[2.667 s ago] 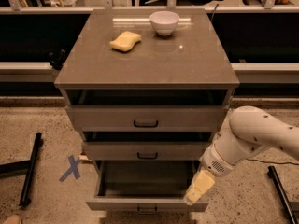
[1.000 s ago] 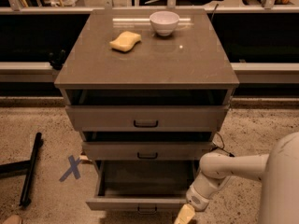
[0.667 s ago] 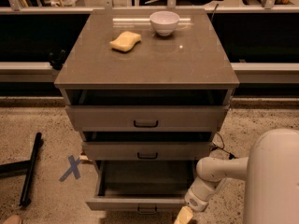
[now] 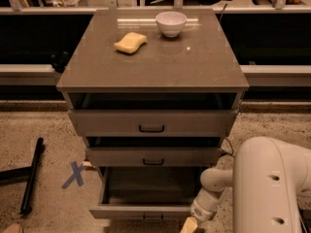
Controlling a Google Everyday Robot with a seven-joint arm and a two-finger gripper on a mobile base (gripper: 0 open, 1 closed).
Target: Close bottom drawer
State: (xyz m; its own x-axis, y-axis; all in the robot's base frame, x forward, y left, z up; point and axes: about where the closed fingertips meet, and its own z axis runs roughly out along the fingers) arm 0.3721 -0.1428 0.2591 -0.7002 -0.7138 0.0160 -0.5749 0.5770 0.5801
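Grey-beige bottom drawer [image 4: 141,210] stands pulled well out at the foot of the cabinet [image 4: 150,62], its dark cavity exposed; closing is judged not yet begun. The gripper [image 4: 189,225] sits just in front of the cabinet's lower right corner, at the right end of the drawer front; whether it is apart or together cannot be told. Hazard: a push applied this far off-centre, away from the handle [image 4: 153,218], could rack the drawer on its runners and jam it, or slide off the panel edge. The gripper tip is cut off at the frame bottom, so contact cannot be confirmed. The white arm housing [image 4: 272,188] masks the floor right of the cabinet.
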